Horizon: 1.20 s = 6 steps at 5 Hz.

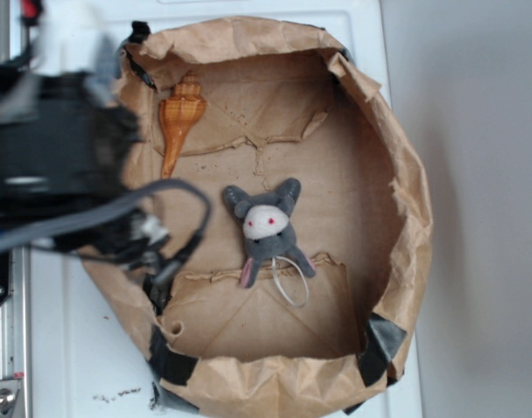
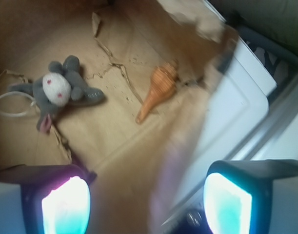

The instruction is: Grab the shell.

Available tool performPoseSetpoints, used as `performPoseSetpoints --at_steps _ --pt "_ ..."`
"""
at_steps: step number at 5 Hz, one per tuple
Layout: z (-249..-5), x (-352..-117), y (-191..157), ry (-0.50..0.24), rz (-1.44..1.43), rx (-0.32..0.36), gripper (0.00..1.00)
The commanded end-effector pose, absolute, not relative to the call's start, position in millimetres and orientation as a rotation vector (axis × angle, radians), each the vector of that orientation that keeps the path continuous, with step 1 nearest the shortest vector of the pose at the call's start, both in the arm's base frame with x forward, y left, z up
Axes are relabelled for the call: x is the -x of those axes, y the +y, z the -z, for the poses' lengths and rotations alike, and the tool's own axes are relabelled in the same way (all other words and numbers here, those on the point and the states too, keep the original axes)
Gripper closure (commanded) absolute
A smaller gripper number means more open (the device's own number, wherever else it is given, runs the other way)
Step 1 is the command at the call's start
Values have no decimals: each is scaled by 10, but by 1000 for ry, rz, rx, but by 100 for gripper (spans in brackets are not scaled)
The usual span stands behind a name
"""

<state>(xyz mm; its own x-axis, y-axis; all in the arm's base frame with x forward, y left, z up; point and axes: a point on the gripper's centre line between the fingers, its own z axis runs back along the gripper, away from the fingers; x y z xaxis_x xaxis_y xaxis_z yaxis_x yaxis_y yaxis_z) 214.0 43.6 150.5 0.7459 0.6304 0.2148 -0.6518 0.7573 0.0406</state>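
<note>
While the orange-tan shell (image 1: 178, 120) lies untouched at the upper left of the crumpled paper bag (image 1: 405, 174), the gripper (image 2: 146, 204) hovers at the bag's left edge, fingers (image 2: 66, 204) spread and empty. A grey plush toy (image 1: 267, 228) sits mid-frame, well apart. A good grasp likely means clearing the bag's rim, then closing across the shell's ridged head.

shell (image 1: 178, 117) against bag wall (image 1: 140, 65), open above

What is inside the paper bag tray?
The shell and a grey plush toy lie apart inside the paper bag tray; the arm hides its left edge.
</note>
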Motion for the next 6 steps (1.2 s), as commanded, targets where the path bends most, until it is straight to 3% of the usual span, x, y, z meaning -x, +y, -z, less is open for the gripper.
performPoseSetpoints --at_steps 1,3,6 --pt "-1690 -2159 545 -239 -721 -112 0" --pt "-1690 -2159 545 -239 -721 -112 0" --pt "-1463 -2865 630 -315 -867 -159 0"
